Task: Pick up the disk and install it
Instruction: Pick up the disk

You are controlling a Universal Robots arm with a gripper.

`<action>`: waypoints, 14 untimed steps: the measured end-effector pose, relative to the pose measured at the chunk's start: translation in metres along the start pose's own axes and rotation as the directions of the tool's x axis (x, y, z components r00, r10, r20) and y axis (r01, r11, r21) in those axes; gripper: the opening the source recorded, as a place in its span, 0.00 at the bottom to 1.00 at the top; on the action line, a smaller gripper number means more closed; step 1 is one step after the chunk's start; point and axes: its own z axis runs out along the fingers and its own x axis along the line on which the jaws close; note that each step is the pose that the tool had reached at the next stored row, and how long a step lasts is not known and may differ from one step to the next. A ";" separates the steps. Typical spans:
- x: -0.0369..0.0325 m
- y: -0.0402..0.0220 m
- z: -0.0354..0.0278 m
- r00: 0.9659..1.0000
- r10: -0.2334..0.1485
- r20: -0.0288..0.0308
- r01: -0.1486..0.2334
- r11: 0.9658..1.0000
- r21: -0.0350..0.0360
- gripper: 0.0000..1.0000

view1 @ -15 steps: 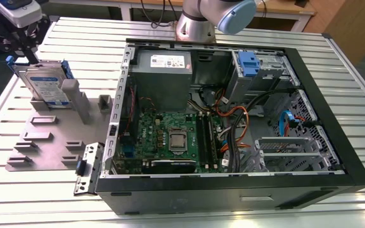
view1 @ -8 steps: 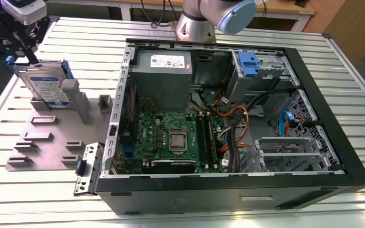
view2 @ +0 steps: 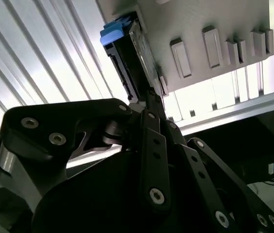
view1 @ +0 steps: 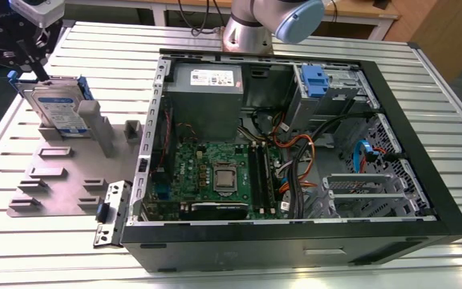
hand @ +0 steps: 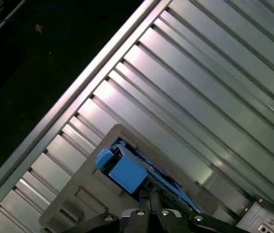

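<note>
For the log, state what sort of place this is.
Probably a robotics bench for PC assembly: an open computer case on a slatted metal table, the disk upright in a grey fixture.

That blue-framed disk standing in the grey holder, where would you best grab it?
The disk stands on edge in the grey holder, its lower end seated among posts and its top edge free. So probably grip that top edge, coming down from above and pinching across its thin body.
</note>
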 end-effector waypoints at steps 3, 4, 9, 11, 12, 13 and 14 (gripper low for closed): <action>0.0000 0.0000 0.0000 0.999 -0.051 -0.001 0.051 0.999 -0.001 0.11; 0.0000 0.0000 0.0000 0.998 -0.069 -0.002 0.069 0.998 -0.001 0.11; 0.0000 0.0000 0.0000 0.988 -0.156 -0.004 0.156 0.988 -0.003 0.11; 0.0000 0.0000 0.0001 0.982 -0.190 -0.004 0.190 0.982 -0.004 0.11; 0.0000 0.0000 0.0001 0.978 -0.208 -0.005 0.208 0.978 -0.004 0.11; 0.0000 0.0000 0.0001 0.974 -0.225 -0.005 0.225 0.974 -0.005 0.11; 0.0000 0.0000 0.0001 0.970 -0.241 -0.006 0.241 0.970 -0.005 0.11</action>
